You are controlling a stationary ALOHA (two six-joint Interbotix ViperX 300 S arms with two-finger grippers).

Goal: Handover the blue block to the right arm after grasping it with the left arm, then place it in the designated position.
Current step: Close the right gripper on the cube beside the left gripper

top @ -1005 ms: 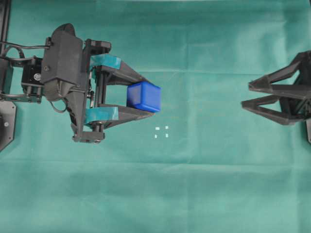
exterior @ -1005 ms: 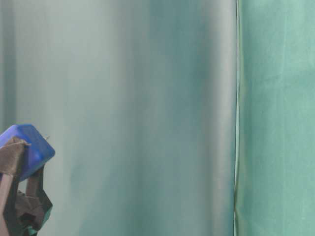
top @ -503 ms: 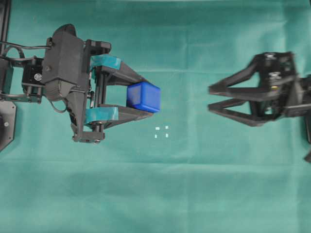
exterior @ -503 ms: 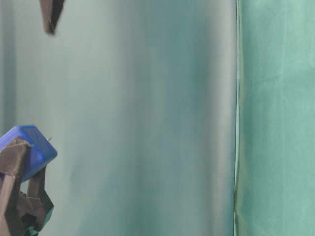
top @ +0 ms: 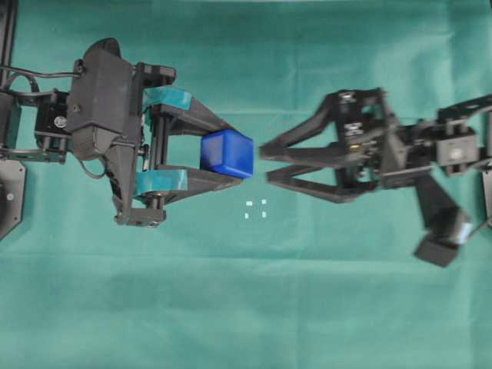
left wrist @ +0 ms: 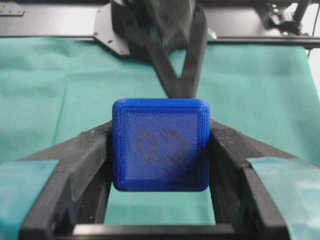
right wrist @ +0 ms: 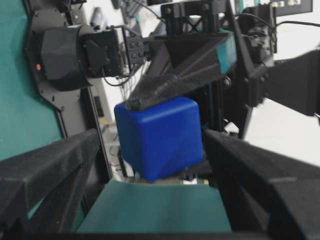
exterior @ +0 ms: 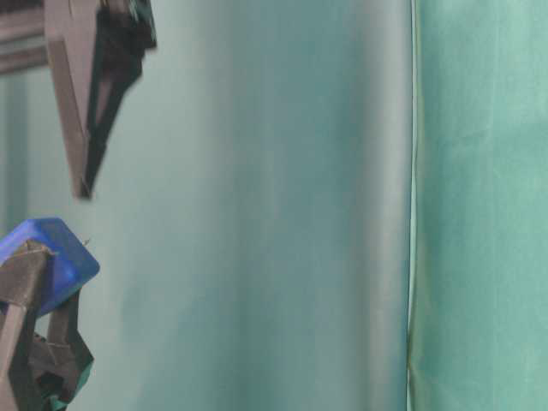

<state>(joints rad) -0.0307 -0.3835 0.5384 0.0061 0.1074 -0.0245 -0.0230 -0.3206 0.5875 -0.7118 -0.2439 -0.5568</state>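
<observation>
**Handover approach: block held left, receiver open just beside it**

The blue block is clamped at the fingertips of the left gripper, lifted clear of the green cloth. The right gripper is seen with jaws spread wide and nothing in them, tips just beside the block's outer face, not yet touching. In the right wrist view the block is framed between the two open fingers, ahead of them. The designated position is marked near the block, just off to one side of the handover line. The right arm is judged nearer for the close.
</observation>
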